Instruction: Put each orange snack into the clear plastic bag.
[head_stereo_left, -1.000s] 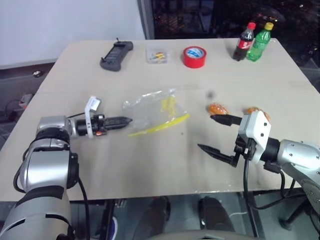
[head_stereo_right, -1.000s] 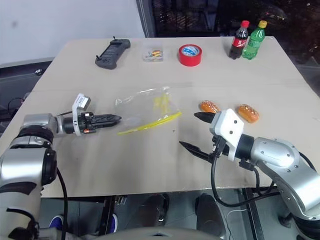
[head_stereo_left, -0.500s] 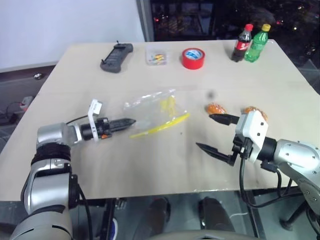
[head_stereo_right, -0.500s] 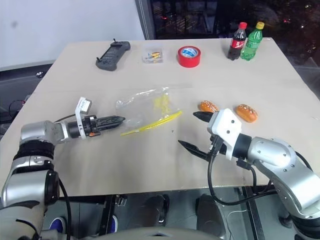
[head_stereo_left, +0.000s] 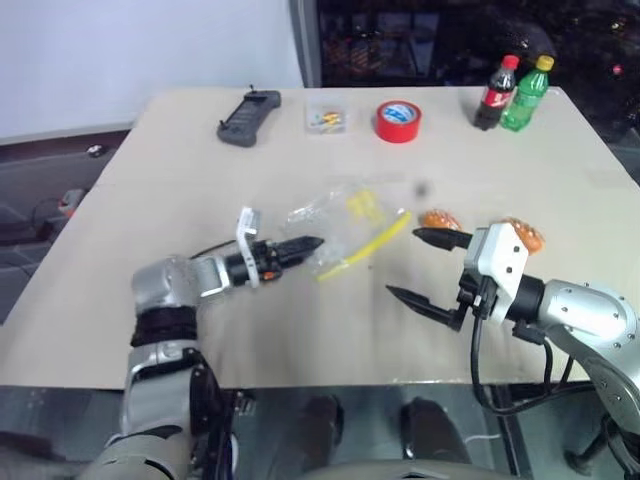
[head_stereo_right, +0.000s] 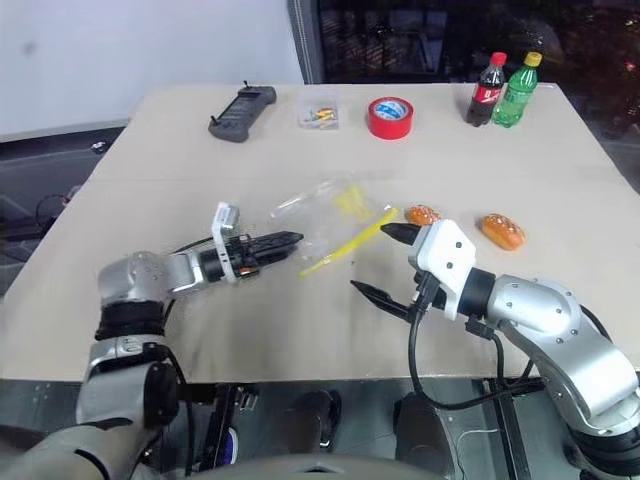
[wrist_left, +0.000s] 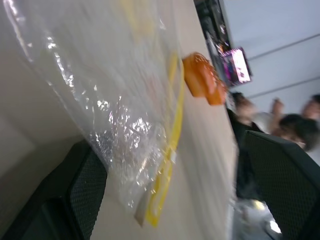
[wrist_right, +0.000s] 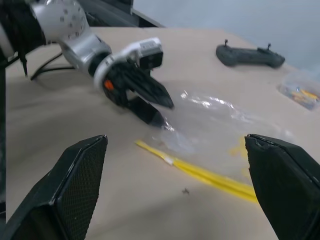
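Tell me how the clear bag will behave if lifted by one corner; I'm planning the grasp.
The bag looks thin and crinkled, so it will probably flop and fold rather than hold its shape. It seems empty and flat, so likely very light and easily dragged along the table. Its yellow strip may be the stiffest edge.

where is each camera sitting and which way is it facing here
Left and right eye views: on the head, looking forward and down over the table; both arms show, the left gripper at the clear plastic bag, the right gripper with open jaws.
Left wrist view: along the left fingers, facing the bag and an orange snack.
Right wrist view: between the right fingers, facing the left gripper and bag.
All views share the bag and its yellow strip.
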